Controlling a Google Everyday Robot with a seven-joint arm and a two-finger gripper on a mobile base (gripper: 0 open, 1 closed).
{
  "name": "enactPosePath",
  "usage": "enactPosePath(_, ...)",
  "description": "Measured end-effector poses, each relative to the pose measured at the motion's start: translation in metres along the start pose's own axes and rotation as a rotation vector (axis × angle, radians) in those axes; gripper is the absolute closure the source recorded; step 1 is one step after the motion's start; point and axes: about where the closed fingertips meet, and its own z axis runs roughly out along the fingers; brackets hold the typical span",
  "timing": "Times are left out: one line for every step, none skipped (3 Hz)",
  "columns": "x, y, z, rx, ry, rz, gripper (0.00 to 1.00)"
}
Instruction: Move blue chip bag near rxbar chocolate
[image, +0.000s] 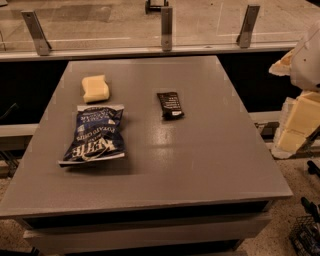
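Observation:
The blue chip bag (95, 135) lies flat on the left part of the grey table (200, 160), with its white "Kettle" lettering toward the front. The rxbar chocolate (170, 105), a small black-wrapped bar with white text, lies near the table's middle, to the right of the bag and a little farther back. A wide gap of bare table separates the two. My arm and gripper (302, 125) are at the right edge of the view, off the table's right side, far from both items and holding nothing that I can see.
A pale yellow sponge (95, 88) lies just behind the chip bag. A glass railing with metal posts (166, 27) runs behind the table. A dark wire basket (306, 235) stands on the floor at the lower right.

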Motion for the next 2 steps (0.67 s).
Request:
enactPosePath(-0.001, 0.0002, -0.0014, 0.006, -0.003, -0.002, 0.0)
enactPosePath(0.0029, -0.0008, -0.0035, 0.044, 0.002, 0.025, 0.0)
